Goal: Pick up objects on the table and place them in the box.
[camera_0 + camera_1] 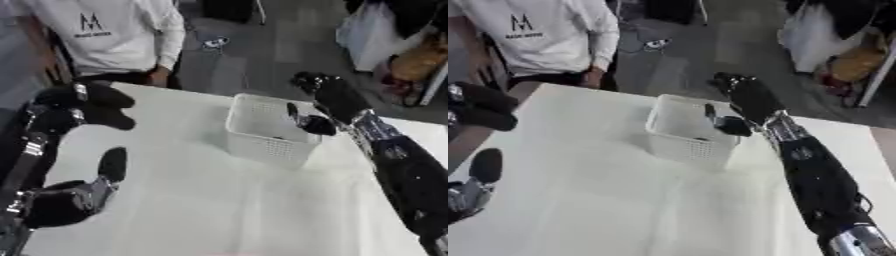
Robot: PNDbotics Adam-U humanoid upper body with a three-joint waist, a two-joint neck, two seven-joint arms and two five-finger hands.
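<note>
The right hand [331,97] hangs over the far right rim of the box [262,140], its arm running back along the right edge of the worktop [219,210]. Its fingers [311,122] are held open above the box; whether they grip anything cannot be told, as only dark finger shapes show against the white lattice wall. Directly beneath and to the left of this hand the box stands upright on the worktop, a white perforated basket, open at the top. A small dark spot lies low inside it, just under the fingertips, too indistinct to name.

Well apart from the right hand, across the worktop, the left hand [83,102] is raised at the far left edge. Its dark fingers stand apart from the thumb, pointing toward the box, and they enclose nothing. Nearer than that hand, at the lower left, part of the left arm [70,197] rests above the worktop.
</note>
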